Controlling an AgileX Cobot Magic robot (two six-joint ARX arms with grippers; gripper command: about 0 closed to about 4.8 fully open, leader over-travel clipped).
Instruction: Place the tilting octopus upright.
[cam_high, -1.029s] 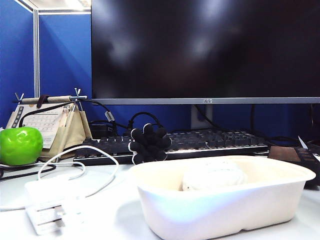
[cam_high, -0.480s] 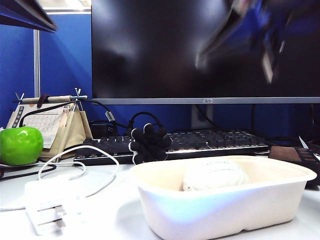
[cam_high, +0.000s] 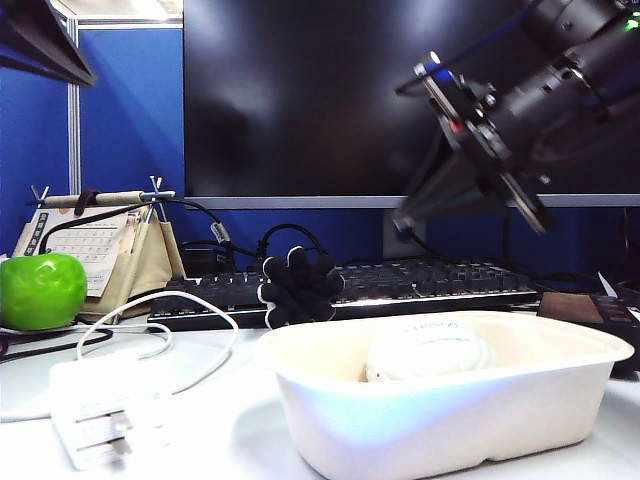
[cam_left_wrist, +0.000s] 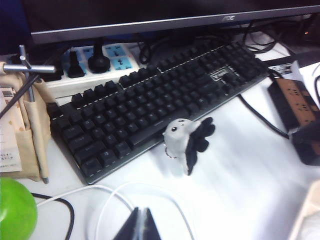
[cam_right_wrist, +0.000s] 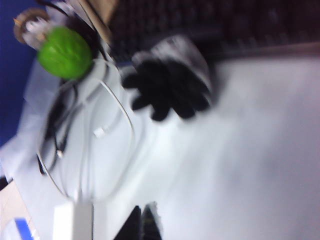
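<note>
Nearest the exterior camera sits a white oval tub (cam_high: 430, 420) with a pale round lump inside, a white charger block (cam_high: 100, 410) beside it on the white desk (cam_high: 230, 430). Behind the tub, the small soft octopus (cam_left_wrist: 186, 141) with white domed head and black knobbly tentacles lies tipped on its side, touching the front edge of the black keyboard (cam_left_wrist: 150, 110). Farther back hangs the right gripper (cam_high: 410, 215), low above the desk; its fingers look pressed together and empty. The left gripper (cam_left_wrist: 140, 225), likewise closed and empty, hovers near the white cable (cam_left_wrist: 150, 197). Judged so, this is the approach; next, jaws must part and descend around the toy.
</note>
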